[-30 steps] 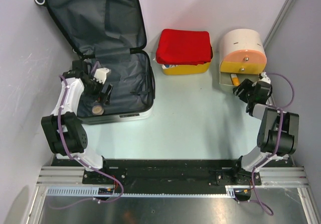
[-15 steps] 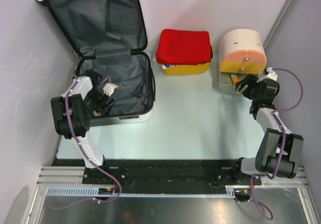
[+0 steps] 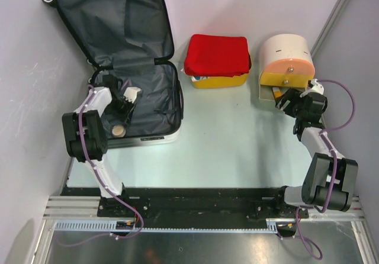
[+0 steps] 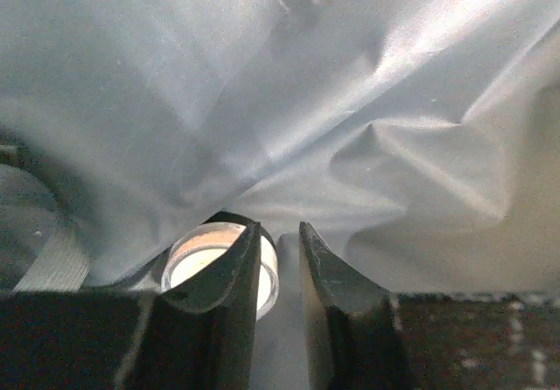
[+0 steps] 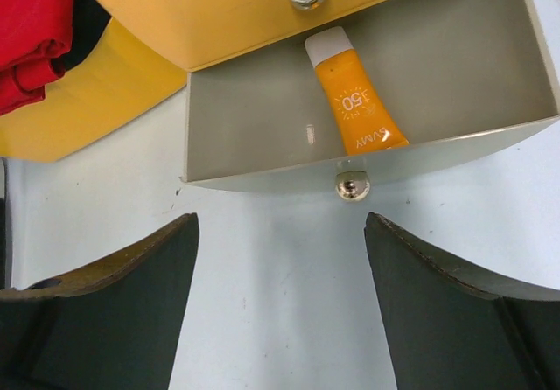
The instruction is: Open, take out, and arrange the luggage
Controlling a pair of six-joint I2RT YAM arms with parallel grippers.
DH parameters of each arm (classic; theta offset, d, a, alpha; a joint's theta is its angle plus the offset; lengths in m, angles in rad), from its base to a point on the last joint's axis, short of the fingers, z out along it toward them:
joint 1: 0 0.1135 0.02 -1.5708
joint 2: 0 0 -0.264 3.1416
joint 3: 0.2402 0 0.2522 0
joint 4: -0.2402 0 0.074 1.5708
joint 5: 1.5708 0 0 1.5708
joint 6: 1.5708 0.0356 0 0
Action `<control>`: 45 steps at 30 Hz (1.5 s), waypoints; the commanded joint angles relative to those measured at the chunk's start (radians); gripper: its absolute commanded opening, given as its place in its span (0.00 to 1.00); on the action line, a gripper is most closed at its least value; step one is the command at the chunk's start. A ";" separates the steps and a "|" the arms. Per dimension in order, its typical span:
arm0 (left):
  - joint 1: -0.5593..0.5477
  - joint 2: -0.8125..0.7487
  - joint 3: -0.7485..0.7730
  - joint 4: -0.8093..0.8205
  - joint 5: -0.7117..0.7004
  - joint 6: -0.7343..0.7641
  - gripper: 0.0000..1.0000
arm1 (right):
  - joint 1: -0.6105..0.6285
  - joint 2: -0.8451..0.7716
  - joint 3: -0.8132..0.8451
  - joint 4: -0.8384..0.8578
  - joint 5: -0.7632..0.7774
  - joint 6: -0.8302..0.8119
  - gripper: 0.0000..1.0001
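The luggage [image 3: 151,98] lies open at the left, its dark grey lined lid [image 3: 112,21] leaning on the back wall. My left gripper [image 3: 125,116] reaches down into the lower half, near the front left corner. In the left wrist view its jaws [image 4: 280,228] stand a narrow gap apart, with only grey lining between them. A small round cream jar [image 4: 197,252] lies just beyond and partly behind the left finger [image 4: 219,302]; from above the jar [image 3: 118,131] shows near the shell's front rim. My right gripper [image 5: 280,233] is wide open and holds nothing.
A yellow basket [image 3: 220,81] topped with red cloth [image 3: 217,54] stands behind the middle. The round cream-and-orange drawer box [image 3: 286,54] has its bottom drawer [image 5: 254,136] pulled out. An orange tube [image 5: 354,101] lies in it. Its metal knob [image 5: 353,185] sits just beyond my right fingertips.
The left jaws have narrowed from wide open to a small gap while staying inside the luggage by the jar. The right gripper has moved up to the open drawer and opened wider.
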 commanded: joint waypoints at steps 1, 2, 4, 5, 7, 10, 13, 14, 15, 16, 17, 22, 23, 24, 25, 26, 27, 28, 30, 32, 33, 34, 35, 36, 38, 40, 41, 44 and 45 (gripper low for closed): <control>-0.009 -0.124 0.025 0.041 0.109 -0.051 0.26 | 0.017 -0.025 0.027 0.014 -0.004 -0.017 0.81; -0.009 -0.137 0.021 0.039 0.106 -0.056 0.24 | 0.019 -0.024 0.027 0.019 -0.004 -0.017 0.81; -0.009 -0.161 0.016 0.041 0.061 -0.065 0.33 | 0.023 -0.021 0.027 0.027 -0.010 -0.022 0.81; -0.009 -0.164 0.016 0.036 0.030 -0.074 0.46 | 0.025 -0.022 0.028 0.034 -0.013 -0.025 0.81; 0.000 -0.181 0.012 0.010 -0.016 -0.077 0.78 | 0.030 -0.028 0.031 0.034 -0.010 -0.034 0.81; 0.023 -0.213 -0.044 -0.020 -0.064 -0.059 0.99 | 0.031 -0.034 0.036 0.022 -0.010 -0.040 0.81; 0.057 -0.204 -0.100 -0.023 -0.099 -0.039 0.99 | 0.033 -0.034 0.036 0.019 -0.010 -0.042 0.81; 0.081 -0.195 -0.108 -0.023 -0.098 -0.039 0.99 | 0.031 -0.030 0.036 0.019 -0.012 -0.040 0.81; 0.091 -0.183 -0.108 -0.020 -0.099 -0.038 0.98 | 0.033 -0.028 0.038 0.020 -0.013 -0.040 0.81; 0.100 -0.151 -0.108 -0.020 -0.104 -0.036 0.97 | 0.031 -0.028 0.039 0.024 -0.013 -0.040 0.81; 0.114 -0.137 -0.108 -0.014 -0.108 -0.033 0.97 | 0.031 -0.025 0.041 0.025 -0.018 -0.040 0.81; 0.135 -0.051 -0.097 0.045 -0.092 -0.045 0.93 | 0.031 -0.033 0.047 0.024 -0.032 -0.048 0.81; 0.134 -0.033 -0.096 0.052 -0.081 -0.048 0.91 | 0.030 -0.036 0.048 0.021 -0.035 -0.054 0.81; 0.132 -0.023 -0.093 0.058 -0.067 -0.062 0.87 | 0.030 -0.038 0.048 0.019 -0.033 -0.060 0.81; 0.131 -0.016 -0.087 0.064 -0.060 -0.067 0.84 | 0.030 -0.039 0.047 0.016 -0.032 -0.061 0.81; 0.123 -0.009 -0.085 0.069 -0.058 -0.071 0.82 | 0.027 -0.041 0.050 0.013 -0.032 -0.063 0.81; 0.120 -0.003 -0.085 0.075 -0.056 -0.080 0.78 | 0.024 -0.039 0.050 0.013 -0.032 -0.064 0.81; 0.117 -0.005 -0.087 0.090 -0.058 -0.084 0.76 | 0.022 -0.039 0.050 0.011 -0.033 -0.063 0.81; 0.105 -0.008 -0.087 0.102 -0.062 -0.093 0.70 | 0.022 -0.039 0.050 0.011 -0.033 -0.061 0.81; 0.096 -0.017 -0.073 0.108 -0.064 -0.116 0.62 | 0.023 -0.042 0.051 0.013 -0.038 -0.060 0.82; 0.094 -0.035 -0.062 0.107 -0.063 -0.125 0.52 | 0.023 -0.045 0.053 0.013 -0.038 -0.063 0.81; 0.089 -0.054 -0.042 0.105 -0.061 -0.136 0.46 | 0.023 -0.050 0.054 0.011 -0.041 -0.063 0.81; 0.076 -0.071 -0.033 0.104 -0.061 -0.145 0.42 | 0.023 -0.051 0.056 0.010 -0.042 -0.066 0.81; 0.068 -0.089 -0.027 0.098 -0.061 -0.145 0.37 | 0.023 -0.054 0.057 0.005 -0.044 -0.068 0.81; 0.036 -0.150 -0.013 0.086 -0.050 -0.131 0.30 | 0.023 -0.065 0.059 -0.001 -0.058 -0.075 0.80; 0.001 -0.204 -0.001 0.061 -0.038 -0.114 0.25 | 0.031 -0.073 0.061 -0.006 -0.062 -0.084 0.80; -0.012 -0.222 0.002 0.058 -0.032 -0.107 0.25 | 0.033 -0.080 0.061 -0.009 -0.062 -0.086 0.80; -0.058 -0.258 0.034 0.046 0.008 -0.107 0.25 | 0.045 -0.090 0.064 -0.012 -0.070 -0.100 0.80; -0.070 -0.259 0.048 0.041 0.017 -0.110 0.25 | 0.048 -0.091 0.064 -0.012 -0.073 -0.104 0.80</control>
